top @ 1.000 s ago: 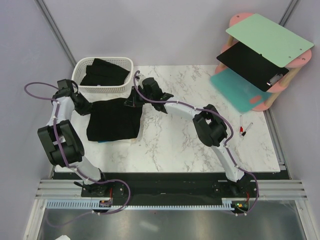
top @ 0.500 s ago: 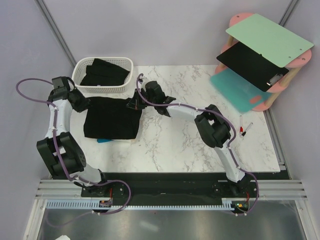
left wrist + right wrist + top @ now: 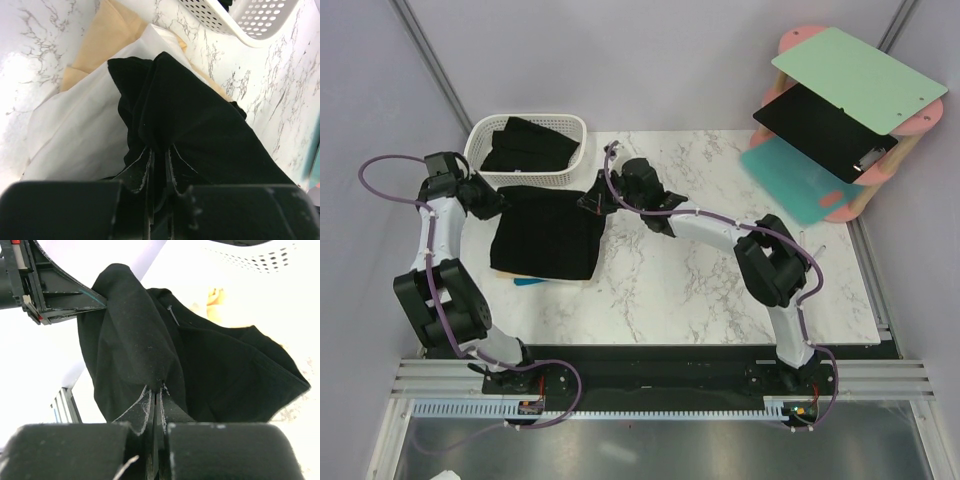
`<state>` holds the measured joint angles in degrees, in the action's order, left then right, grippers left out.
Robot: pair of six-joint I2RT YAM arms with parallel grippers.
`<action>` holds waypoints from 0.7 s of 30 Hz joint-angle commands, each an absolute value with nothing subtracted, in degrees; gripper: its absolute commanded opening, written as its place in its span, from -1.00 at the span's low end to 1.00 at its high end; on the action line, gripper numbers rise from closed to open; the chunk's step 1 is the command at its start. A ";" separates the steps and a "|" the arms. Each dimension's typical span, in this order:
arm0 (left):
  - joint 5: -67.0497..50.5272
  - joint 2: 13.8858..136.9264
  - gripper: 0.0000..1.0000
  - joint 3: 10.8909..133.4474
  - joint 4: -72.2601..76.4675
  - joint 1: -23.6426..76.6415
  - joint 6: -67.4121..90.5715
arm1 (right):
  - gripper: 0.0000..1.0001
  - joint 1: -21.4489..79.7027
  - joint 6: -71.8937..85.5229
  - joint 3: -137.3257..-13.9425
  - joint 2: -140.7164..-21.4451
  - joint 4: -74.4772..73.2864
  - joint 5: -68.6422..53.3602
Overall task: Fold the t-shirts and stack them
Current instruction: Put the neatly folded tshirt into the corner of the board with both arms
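Near the desk's (image 3: 720,290) far left corner, a black t-shirt (image 3: 545,235) is held clamped by the left gripper (image 3: 160,152) and the right gripper (image 3: 155,392).

Tools now clamped
The left tool (image 3: 492,197) and right tool (image 3: 592,200) have pinched far corners of the black t-shirt (image 3: 545,238), lifting them.

A black t-shirt (image 3: 545,233) lies spread atop a white shirt (image 3: 75,135) and a cream shirt (image 3: 105,35) on the left of the table (image 3: 720,270), its two far corners bunched and lifted. More black shirts (image 3: 528,145) sit crumpled in the basket (image 3: 530,178) just behind.
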<state>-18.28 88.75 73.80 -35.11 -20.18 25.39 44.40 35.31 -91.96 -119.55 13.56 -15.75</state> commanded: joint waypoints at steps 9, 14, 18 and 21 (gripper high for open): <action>-22.06 95.45 -0.62 77.69 -30.94 -20.57 23.64 | -1.00 40.96 37.35 -87.53 -119.70 17.40 -10.64; -20.66 96.33 -0.49 78.57 -31.03 -20.48 23.55 | -1.00 40.61 38.32 -92.10 -126.20 17.40 -11.16; -18.03 96.07 0.21 79.80 -31.81 -20.57 23.64 | -0.98 40.52 38.76 -96.84 -129.98 15.21 -10.64; -15.82 94.58 0.39 80.24 -32.26 -20.57 24.26 | -0.94 40.52 38.85 -98.61 -132.09 13.80 -9.85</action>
